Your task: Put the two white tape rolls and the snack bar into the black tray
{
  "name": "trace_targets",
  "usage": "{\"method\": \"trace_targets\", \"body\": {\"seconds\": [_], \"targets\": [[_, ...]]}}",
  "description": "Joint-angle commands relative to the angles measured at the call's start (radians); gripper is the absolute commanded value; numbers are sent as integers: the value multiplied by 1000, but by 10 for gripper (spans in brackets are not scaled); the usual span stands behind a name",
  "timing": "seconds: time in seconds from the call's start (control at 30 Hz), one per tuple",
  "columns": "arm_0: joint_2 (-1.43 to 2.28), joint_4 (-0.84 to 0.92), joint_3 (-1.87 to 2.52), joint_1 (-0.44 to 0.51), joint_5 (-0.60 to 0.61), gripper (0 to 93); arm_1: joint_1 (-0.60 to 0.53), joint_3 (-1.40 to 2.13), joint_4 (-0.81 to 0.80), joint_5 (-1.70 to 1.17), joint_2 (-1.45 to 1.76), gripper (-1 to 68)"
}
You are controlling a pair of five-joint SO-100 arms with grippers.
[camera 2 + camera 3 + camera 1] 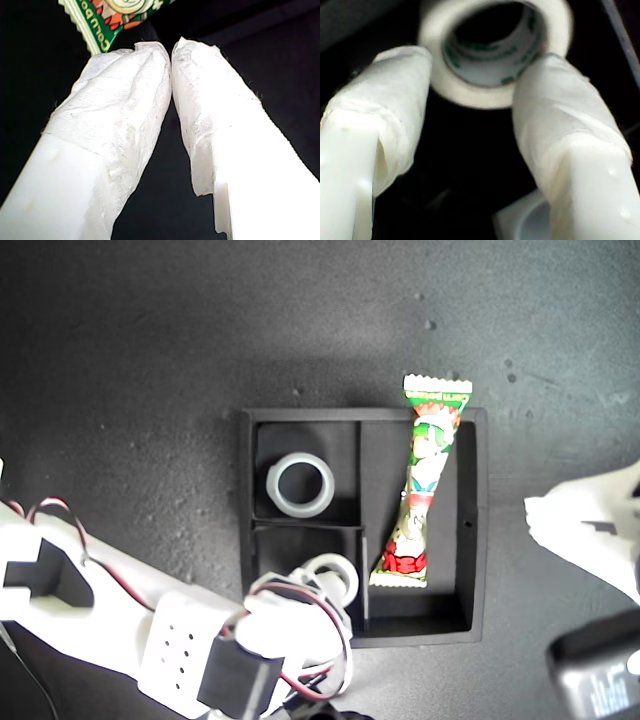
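- Spread jaws of my second gripper (475,90) hang over the smaller tape roll (495,47), one wrapped finger (395,100) on each side of it; I cannot tell whether either one touches it.
- At the exterior view's left of the black tray (478,530), my second arm reaches in over the tray's near small section, and the smaller tape roll (335,575) lies in that section, partly hidden under the arm.
- Directly beyond it, in the far small section, the wider tape roll (300,484) lies flat and alone.
- Next over, in the tray's long section, the snack bar (420,485) lies slanted, with its far crimped end sticking out over the tray's far wall, so it is not fully seated.
- Off the tray at the exterior view's right, my first gripper (171,50) has its padded tips pressed together on nothing, with one end of the snack bar (107,20) just beyond them.
- Risks, as I judge them:
  - Pulling my second gripper away could drag the smaller roll if a wrapped finger snags its rim.
  - Wires on that arm hang low and could catch the tray's divider.
  - Nudging the snack bar could tip it further over the wall rather than in.
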Motion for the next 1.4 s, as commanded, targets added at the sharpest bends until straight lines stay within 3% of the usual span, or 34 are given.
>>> {"method": "trace_targets", "body": {"seconds": [0.0, 0.13, 0.2, 0.27, 0.37, 0.53, 0.73, 0.93, 1.17, 1.37], "targets": [[87, 18, 5, -8, -5, 167, -14, 12, 3, 31, 69, -7], [393, 18, 199, -43, 31, 79, -2, 353, -20, 94, 296, -7], [604, 18, 354, -75, 32, 2, -3, 824, -264, 112, 606, -7], [822, 18, 551, -115, 40, 1, -12, 1305, -508, 153, 976, -7], [1108, -23, 890, -187, 49, 1, -61, 1759, -667, 190, 1325, -7], [1572, -262, 1549, -287, 58, 1, -100, 2267, -848, 224, 1641, -7], [2028, -523, 2200, -268, -31, 1, -74, 2595, -862, 229, 1934, -7], [2310, -661, 2589, -206, -117, 1, -58, 2810, -842, 212, 2137, -7], [2448, -706, 2766, -184, -144, 1, -29, 2813, -815, 152, 2137, -7], [2536, -716, 2881, -153, -172, 0, 8, 2813, -623, 232, 2137, -5]]}}
